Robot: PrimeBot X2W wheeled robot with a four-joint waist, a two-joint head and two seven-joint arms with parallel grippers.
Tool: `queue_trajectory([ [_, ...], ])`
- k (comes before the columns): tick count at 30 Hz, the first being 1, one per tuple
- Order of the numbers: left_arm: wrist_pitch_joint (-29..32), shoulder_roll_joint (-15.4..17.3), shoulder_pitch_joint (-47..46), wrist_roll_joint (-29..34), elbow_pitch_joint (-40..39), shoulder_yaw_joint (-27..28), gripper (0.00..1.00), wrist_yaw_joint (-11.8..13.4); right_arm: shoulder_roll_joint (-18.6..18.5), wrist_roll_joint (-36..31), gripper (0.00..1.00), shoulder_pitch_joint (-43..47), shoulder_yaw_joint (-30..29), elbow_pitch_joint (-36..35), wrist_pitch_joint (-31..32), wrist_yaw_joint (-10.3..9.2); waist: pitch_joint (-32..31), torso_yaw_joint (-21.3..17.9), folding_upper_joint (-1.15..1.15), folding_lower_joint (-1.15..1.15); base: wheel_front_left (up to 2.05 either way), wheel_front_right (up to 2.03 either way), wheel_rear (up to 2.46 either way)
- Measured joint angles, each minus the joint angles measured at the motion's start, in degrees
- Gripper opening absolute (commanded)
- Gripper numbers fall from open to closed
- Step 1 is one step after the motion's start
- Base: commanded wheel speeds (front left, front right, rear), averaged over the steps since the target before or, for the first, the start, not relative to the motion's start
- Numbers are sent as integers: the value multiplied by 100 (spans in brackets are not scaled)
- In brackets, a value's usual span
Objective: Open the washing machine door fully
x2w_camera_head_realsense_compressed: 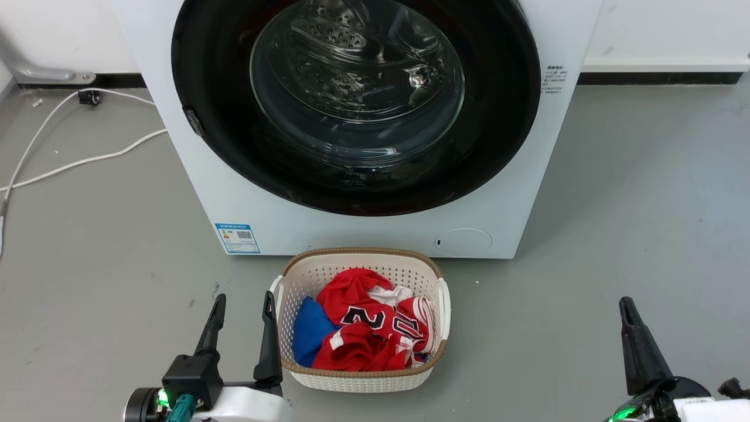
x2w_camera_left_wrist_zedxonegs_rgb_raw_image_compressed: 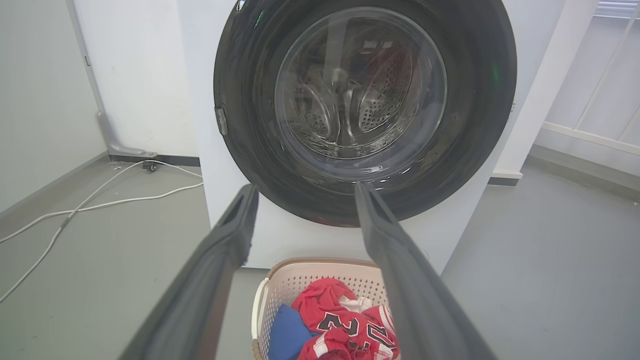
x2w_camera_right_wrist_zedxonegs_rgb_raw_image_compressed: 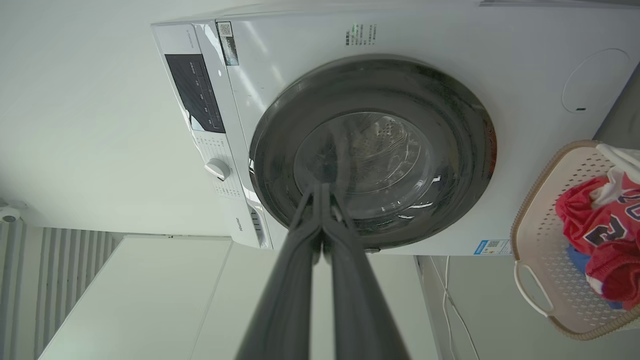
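As far as I can judge, nothing of the job is done yet. The washing machine door (x2w_camera_head_realsense_compressed: pixel 356 102) sits shut, flush in the front of the white machine (x2w_camera_head_realsense_compressed: pixel 176 152), which stands at the far edge of the floor (x2w_camera_head_realsense_compressed: pixel 633 193) against the wall. I can see the drum through its glass bowl.

My left claw (x2w_camera_head_realsense_compressed: pixel 244 299) hangs released, fingers spread, low beside the laundry basket (x2w_camera_head_realsense_compressed: pixel 291 271) and well apart from the door. My right claw (x2w_camera_head_realsense_compressed: pixel 626 306) is clenched on nothing, also well short of it.

A small tab (x2w_camera_head_realsense_compressed: pixel 192 122) on the door's left rim (the catch, I'd guess) looks the place to pull. The reach, the unlatching and the whole swing are left.
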Motion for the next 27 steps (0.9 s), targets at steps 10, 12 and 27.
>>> queue_trajectory([
  [10, 0, 0, 5, 3, -8, 5, 100, 26, 51, 54, 0, 86, -153, -92, 459, 0, 21, 13, 0, 0, 0, 0, 0],
  [12, -1, -1, 5, 5, -13, 9, 100, 27, 63, 45, 0, 88, -172, -86, 486, 0, 32, 16, 0, 0, 0, 0, 0],
  [27, -1, -1, -252, 115, -147, 24, 100, 14, 49, 357, 0, -1030, -1129, 791, 860, 0, 495, 65, 0, 0, 0, 0, 0],
])
